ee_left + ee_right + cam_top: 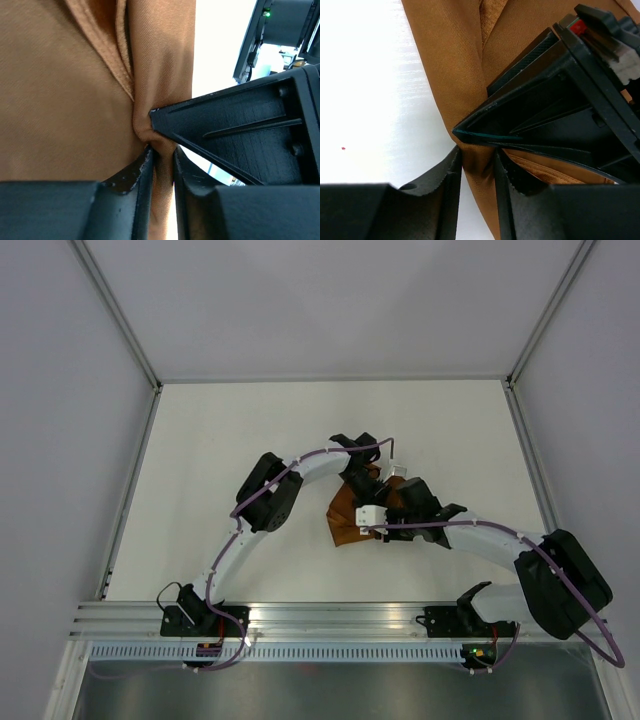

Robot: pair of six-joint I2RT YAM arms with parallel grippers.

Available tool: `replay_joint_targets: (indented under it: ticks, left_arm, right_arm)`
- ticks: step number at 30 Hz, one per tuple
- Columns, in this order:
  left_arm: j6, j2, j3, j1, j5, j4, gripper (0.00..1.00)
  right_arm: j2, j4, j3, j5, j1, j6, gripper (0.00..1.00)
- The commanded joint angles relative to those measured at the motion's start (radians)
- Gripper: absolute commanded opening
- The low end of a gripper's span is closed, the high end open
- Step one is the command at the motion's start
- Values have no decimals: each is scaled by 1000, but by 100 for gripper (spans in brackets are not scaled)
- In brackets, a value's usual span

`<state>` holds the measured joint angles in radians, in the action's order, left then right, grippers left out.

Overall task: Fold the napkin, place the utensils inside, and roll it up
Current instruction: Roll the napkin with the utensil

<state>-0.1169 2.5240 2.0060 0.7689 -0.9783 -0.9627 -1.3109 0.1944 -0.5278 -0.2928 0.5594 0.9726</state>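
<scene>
The rust-orange napkin [346, 518] lies bunched in the middle of the table, mostly under the two grippers. My left gripper [371, 483] is shut on a raised fold of the napkin [75, 90], pinched between its fingertips [162, 152]. My right gripper [387, 527] is shut on the same ridge of the napkin [455, 60], with cloth between its jaws [477, 159]. The two grippers meet tip to tip. A thin teal line [487, 135] runs along the left gripper's finger; I cannot tell whether it is the knife. The knife is otherwise hidden.
White table top [220, 450] surrounds the cloth, bounded by grey walls with metal frame rails [130, 480]. The arm bases stand on the aluminium rail [330, 618] at the near edge.
</scene>
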Motion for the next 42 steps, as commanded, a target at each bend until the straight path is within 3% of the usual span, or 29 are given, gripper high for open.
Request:
replay_joint_targets:
  ticks: [1, 7, 22, 28, 35, 37, 42]
  left_arm:
    - [-36, 36, -27, -10, 141, -28, 29]
    - [-9, -22, -21, -28, 136, 4, 33]
    - [275, -249, -127, -128, 96, 248, 33]
    - [453, -407, -312, -197, 206, 479, 32]
    - [640, -764, -728, -237, 487, 890, 33]
    - [642, -836, -818, -237, 571, 1041, 33]
    - [515, -1043, -1076, -192, 801, 1237, 33]
  right_arm:
    - [-40, 99, -12, 23, -1, 21, 33]
    - [-70, 191, -57, -2, 0, 25, 24]
    - [-194, 318, -159, -115, -21, 14, 21]
    - [-287, 448, -271, -212, -98, 61, 21]
    - [-438, 649, -435, -316, -199, 165, 21]
    - [-487, 669, -469, -319, -205, 175, 21]
    - [-586, 741, -540, -332, -219, 189, 21]
